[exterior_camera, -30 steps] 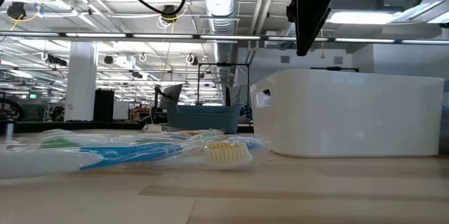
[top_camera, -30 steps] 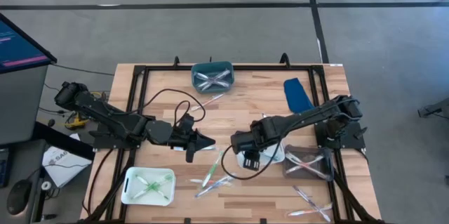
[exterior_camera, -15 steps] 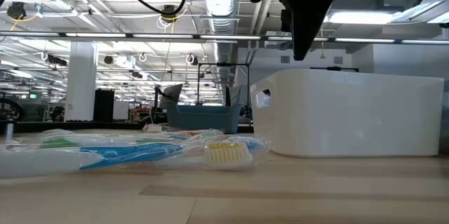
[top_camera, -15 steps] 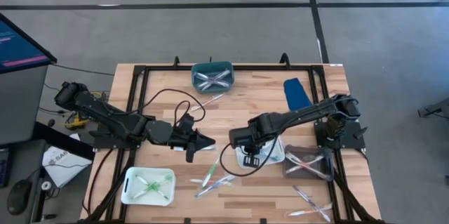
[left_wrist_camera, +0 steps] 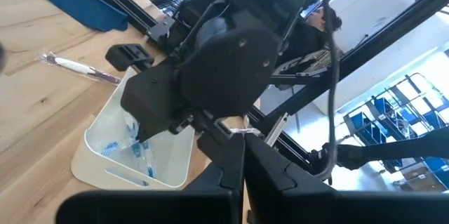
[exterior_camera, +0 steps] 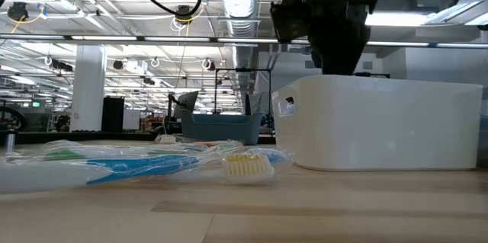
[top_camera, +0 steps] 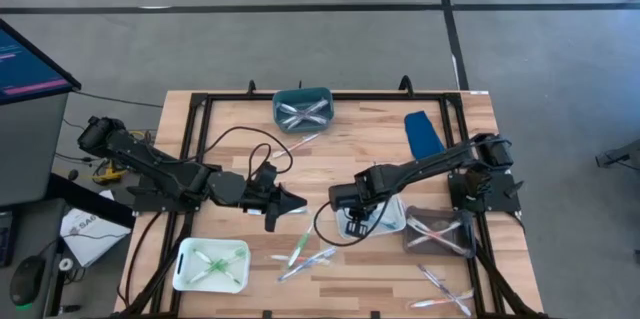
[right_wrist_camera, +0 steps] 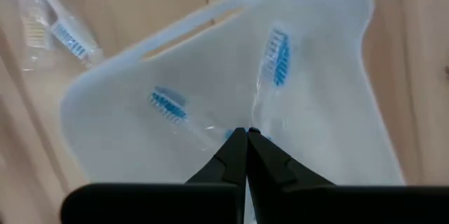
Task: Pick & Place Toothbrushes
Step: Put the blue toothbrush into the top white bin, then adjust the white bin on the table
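Note:
My right gripper [top_camera: 357, 225] is shut and points down into the white tray [top_camera: 393, 221] in the middle of the table. Two blue toothbrushes [right_wrist_camera: 167, 104] [right_wrist_camera: 277, 55] in clear wrappers lie on the tray's floor, crossing right at its fingertips [right_wrist_camera: 245, 135]. In the low view the right gripper [exterior_camera: 335, 64] dips behind the tray's rim [exterior_camera: 381, 83]. My left gripper [top_camera: 292, 202] is shut on nothing and hangs level above the table, left of that tray. More wrapped toothbrushes [top_camera: 305, 254] lie loose on the wood. My right gripper points its shut fingertips down at the spot where the two blue toothbrushes' clear wrappers cross [right_wrist_camera: 256, 115] on the floor of the white tray. I cannot tell whether the tips touch the wrappers.
A teal tray [top_camera: 303, 107] with clear toothbrushes stands at the far edge. A white tray [top_camera: 211, 264] with green ones is near left, and a grey tray [top_camera: 440, 231] with pink ones is at the right. A blue cloth [top_camera: 425, 134] lies far right. Loose toothbrushes [top_camera: 440, 284] lie near the front right.
My right gripper has shut its fingers and sunk down into the white tray, shifting slightly toward the table's left. The toothbrushes in the tray and on the table lie where they were.

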